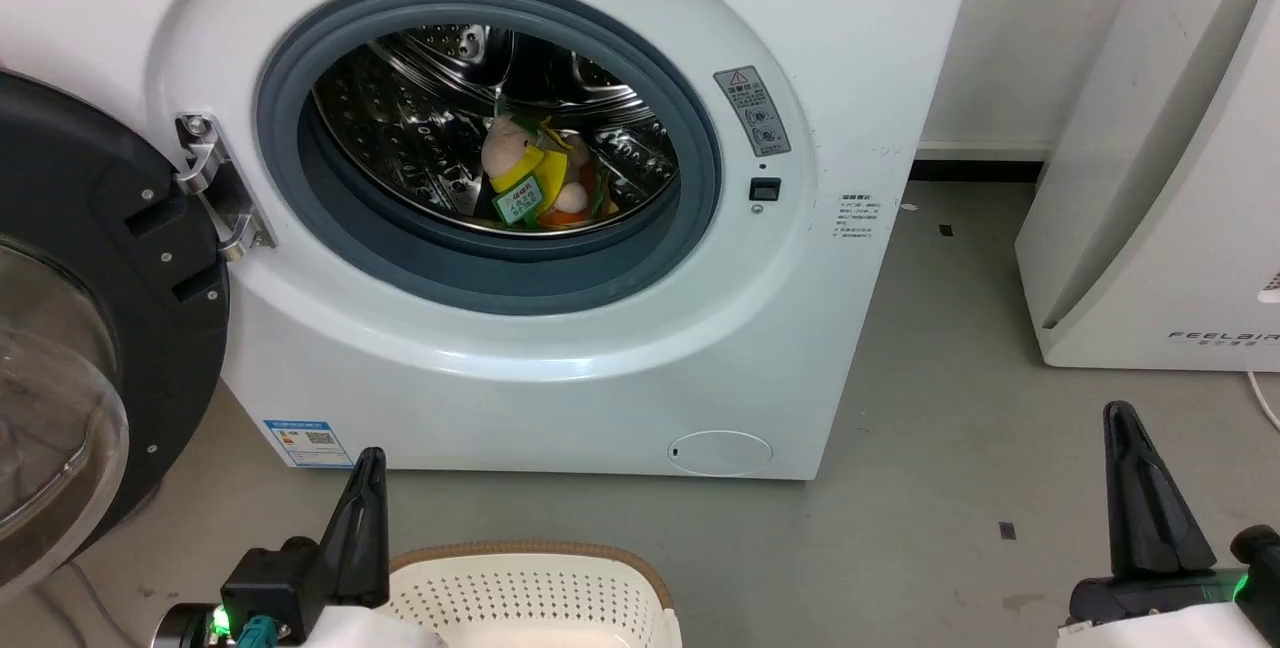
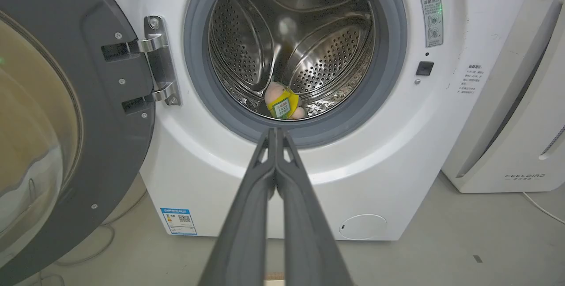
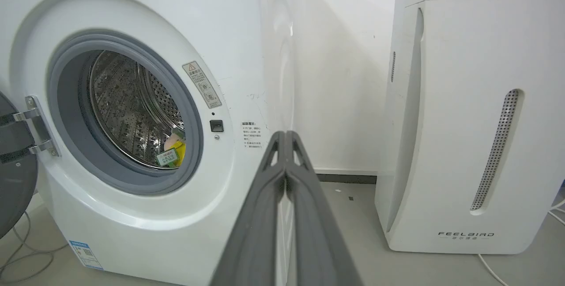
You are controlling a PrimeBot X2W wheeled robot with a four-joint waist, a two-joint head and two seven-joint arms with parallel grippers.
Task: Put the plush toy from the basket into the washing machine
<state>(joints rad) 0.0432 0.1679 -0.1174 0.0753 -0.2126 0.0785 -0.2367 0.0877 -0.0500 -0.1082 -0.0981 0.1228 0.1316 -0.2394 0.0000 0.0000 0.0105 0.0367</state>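
Observation:
The plush toy [image 1: 535, 178] lies inside the steel drum of the washing machine [image 1: 560, 368], its green-white tag facing out; it also shows low in the drum as the plush toy [image 2: 282, 103] and the plush toy [image 3: 172, 151]. The washer's black-framed glass door [image 1: 90, 328] hangs swung wide to the left. The cream basket [image 1: 530, 588] sits on the floor at the bottom of the head view, nothing visible in it. My left gripper [image 1: 368, 463] is shut beside the basket's left rim, holding nothing. My right gripper [image 1: 1120, 423] is shut and empty at the lower right.
A white slanted FEELBIRD appliance [image 1: 1160, 178] stands right of the washer, with a strip of grey floor [image 1: 930, 408] between them. A white cable [image 1: 1262, 398] lies by its base. Cables trail on the floor under the open door [image 2: 101, 250].

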